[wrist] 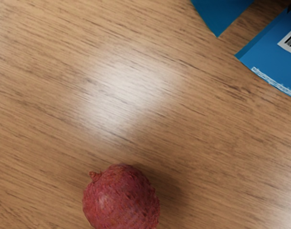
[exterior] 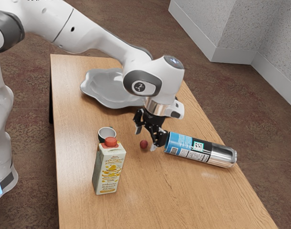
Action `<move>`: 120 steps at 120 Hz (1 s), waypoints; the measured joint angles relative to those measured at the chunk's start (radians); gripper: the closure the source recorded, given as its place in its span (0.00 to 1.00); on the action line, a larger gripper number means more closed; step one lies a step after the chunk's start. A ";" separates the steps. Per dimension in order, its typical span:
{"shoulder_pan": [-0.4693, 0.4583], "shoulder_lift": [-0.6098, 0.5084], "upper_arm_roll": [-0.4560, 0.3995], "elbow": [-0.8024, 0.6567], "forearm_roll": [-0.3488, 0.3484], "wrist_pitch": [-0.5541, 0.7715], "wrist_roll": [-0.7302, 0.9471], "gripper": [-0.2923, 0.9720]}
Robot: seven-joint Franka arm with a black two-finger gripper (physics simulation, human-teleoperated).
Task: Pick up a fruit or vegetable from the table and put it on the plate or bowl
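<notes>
Fruit (exterior: pixel 143 144): small, round, dark red, rough-skinned, with a short stem nub. It rests on the wooden table (exterior: pixel 183 200), just at 6 o'clock of the gripper (exterior: pixel 145 139) in the exterior view. The jaws stand apart, gripping nothing. The plate (exterior: pixel 100 86) lies at 11 o'clock.

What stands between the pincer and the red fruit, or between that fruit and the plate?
Nothing visible. The open pincer hangs just above the red fruit, and bare table leads to the plate. The blue can lies aside, on the exterior view's right.
</notes>
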 joint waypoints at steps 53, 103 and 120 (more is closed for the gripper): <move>0.019 0.013 0.000 -0.036 0.001 0.061 -0.001 0.23; 0.021 0.015 0.000 -0.050 0.001 0.081 -0.008 0.23; 0.020 0.019 0.000 -0.056 0.001 0.084 -0.010 0.23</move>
